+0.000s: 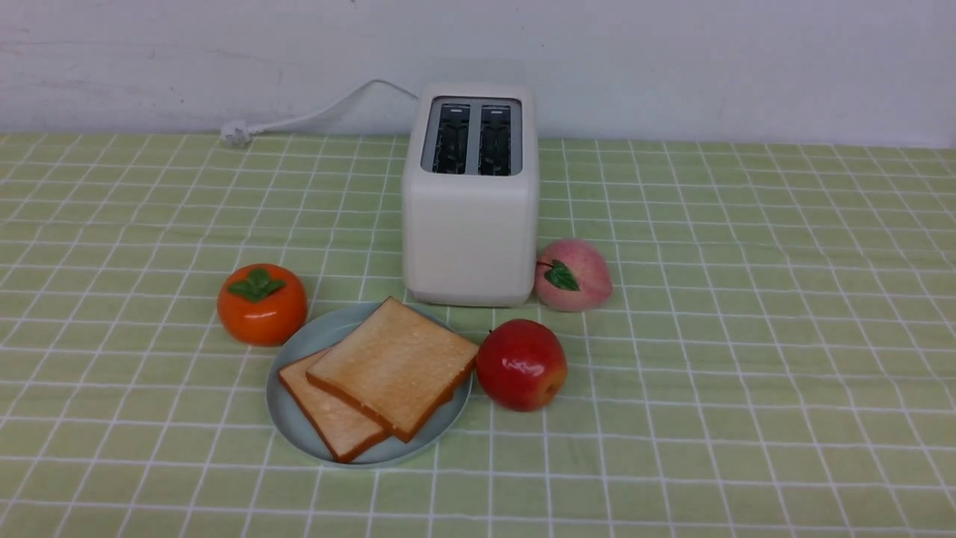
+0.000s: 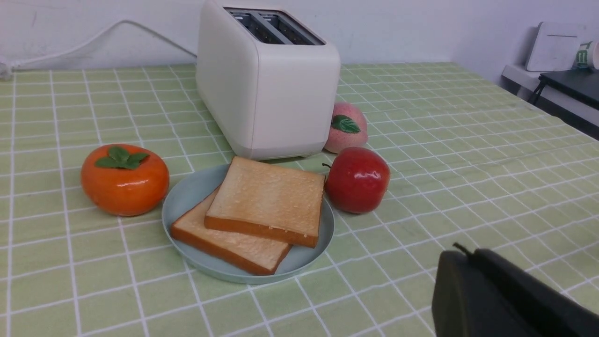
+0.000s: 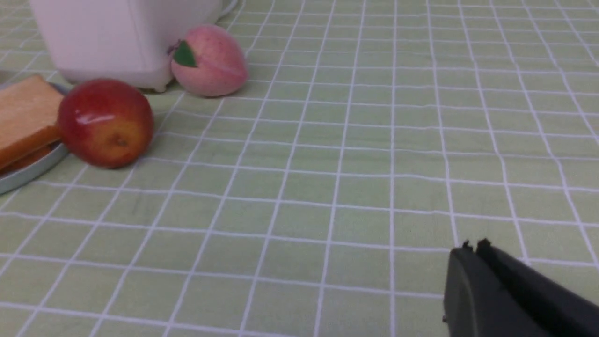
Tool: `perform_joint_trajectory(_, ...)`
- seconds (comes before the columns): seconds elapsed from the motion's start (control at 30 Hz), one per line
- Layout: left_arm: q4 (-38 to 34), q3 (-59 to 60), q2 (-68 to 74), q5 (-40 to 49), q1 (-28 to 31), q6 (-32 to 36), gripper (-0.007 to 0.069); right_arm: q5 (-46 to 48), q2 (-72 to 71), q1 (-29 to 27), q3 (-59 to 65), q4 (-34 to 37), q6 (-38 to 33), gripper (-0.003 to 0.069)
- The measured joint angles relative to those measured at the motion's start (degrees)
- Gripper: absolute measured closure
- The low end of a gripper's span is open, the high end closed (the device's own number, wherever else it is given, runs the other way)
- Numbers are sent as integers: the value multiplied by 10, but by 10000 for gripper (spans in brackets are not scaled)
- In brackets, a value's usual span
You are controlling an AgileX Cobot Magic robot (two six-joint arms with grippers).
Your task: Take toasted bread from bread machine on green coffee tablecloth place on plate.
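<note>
We see two slices of toast on the plate (image 1: 299, 351). The top slice (image 1: 392, 365) lies partly over the bottom slice (image 1: 332, 415), which sticks out toward 7 o'clock. Both lie flat, with golden faces up and brown crusts at the edges. The plate is round and pale blue-green, and it sits on the green cloth (image 1: 747, 336) with thin white lines that covers the table.

At 12 o'clock from the plate, just beside its rim, stands the white toaster (image 1: 470, 232). We can look down into its two slots, and we see no bread in them. Its white cord (image 1: 314, 116) runs off toward 10 o'clock along the wall.

At 10 o'clock from the plate sits an orange fruit with a green leaf top (image 1: 261, 304), right against the rim. At 3 o'clock is a shiny red apple (image 1: 521, 364), touching or almost touching the plate. A pink peach (image 1: 573, 274) rests against the toaster's side, at 1 o'clock from the apple.

The left end effector (image 2: 468, 252) and the right end effector (image 3: 472, 245) each show only as a dark tip in the corner of their own wrist views. Both look closed with nothing in them, and both are well apart from the toast.
</note>
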Motion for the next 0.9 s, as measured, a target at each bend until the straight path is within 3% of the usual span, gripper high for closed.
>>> perform_joint_trajectory(0.13, 0, 0, 0, 1, 0, 0, 637, -22, -24, -3, 61, 6, 3, 679)
perform_joint_trajectory(0.9, 0, 0, 0, 4, 0, 0, 624, -16, -24, -3, 61, -5, 20, 671)
